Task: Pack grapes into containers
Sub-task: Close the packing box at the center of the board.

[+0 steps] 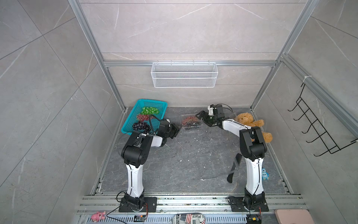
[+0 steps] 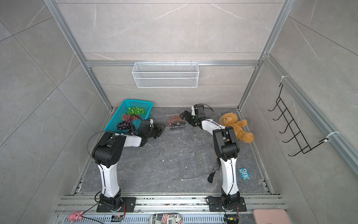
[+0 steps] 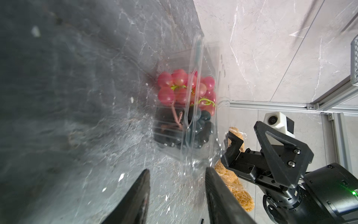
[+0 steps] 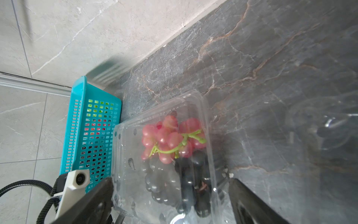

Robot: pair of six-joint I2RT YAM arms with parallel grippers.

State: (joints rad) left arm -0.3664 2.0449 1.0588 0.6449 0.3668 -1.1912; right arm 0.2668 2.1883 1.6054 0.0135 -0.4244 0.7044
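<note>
the box (image 1: 190, 123) sits at the upper middle of the floor in both top views, just right of the basket (image 1: 153, 100), and it already holds a red bunch (image 3: 180, 87) and a dark bunch (image 4: 186, 186). so you are, as i read it, past loading this one and on to shutting its lid. in the right wrist view the lid lies over the fruit, but you cannot tell whether it has snapped home. your left gripper (image 3: 177, 170) stands about half open, its tips either side of the box's clear rim, and the gap is too wide for it to have hold of anything. your right gripper (image 4: 171, 180) is spread wide with a finger on each side of the box's near end. it looks to bracket the box rather than pinch it. next, you likely need to steady the box with the right and bring the left down on the rim until the edges seat. go gently, as thin plastic will probably flex and skid on the stone. a green bunch (image 1: 149, 110), a red one (image 1: 142, 117) and a dark one (image 1: 141, 126) wait in the basket, so more packing is left.
</note>
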